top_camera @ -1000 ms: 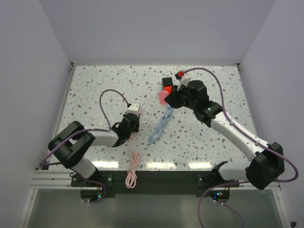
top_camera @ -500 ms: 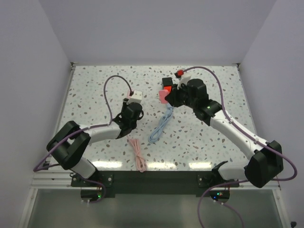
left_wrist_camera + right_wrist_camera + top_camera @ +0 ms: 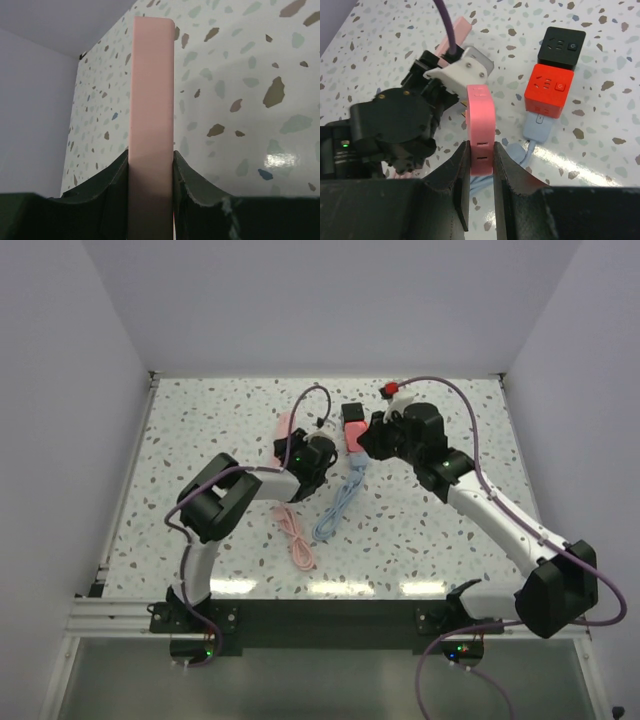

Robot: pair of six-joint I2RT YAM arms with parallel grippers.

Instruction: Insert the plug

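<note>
A pale pink plug [image 3: 151, 100] sticks out upright between my left gripper's [image 3: 150, 157] fingers, which are shut on it. In the top view that plug [image 3: 284, 426] is at the table's middle back, and its pink cable [image 3: 296, 543] trails toward the front. My right gripper [image 3: 481, 150] is shut on a brighter pink socket block [image 3: 480, 125] with two slots on its side. The top view shows the block [image 3: 355, 437] just right of the left gripper [image 3: 303, 448]. The right wrist view has the left wrist [image 3: 400, 125] close on the block's left, apart from it.
A red block [image 3: 548, 90] and a black block [image 3: 563, 46] lie joined end to end beyond the right gripper. A light blue plug [image 3: 538, 127] sits in the red block. Its blue cable [image 3: 338, 508] runs toward the front. White walls enclose the table.
The left arm has moved a little back and up, carrying the pink plug and dragging its cable. The right gripper with the socket block shifted slightly.
</note>
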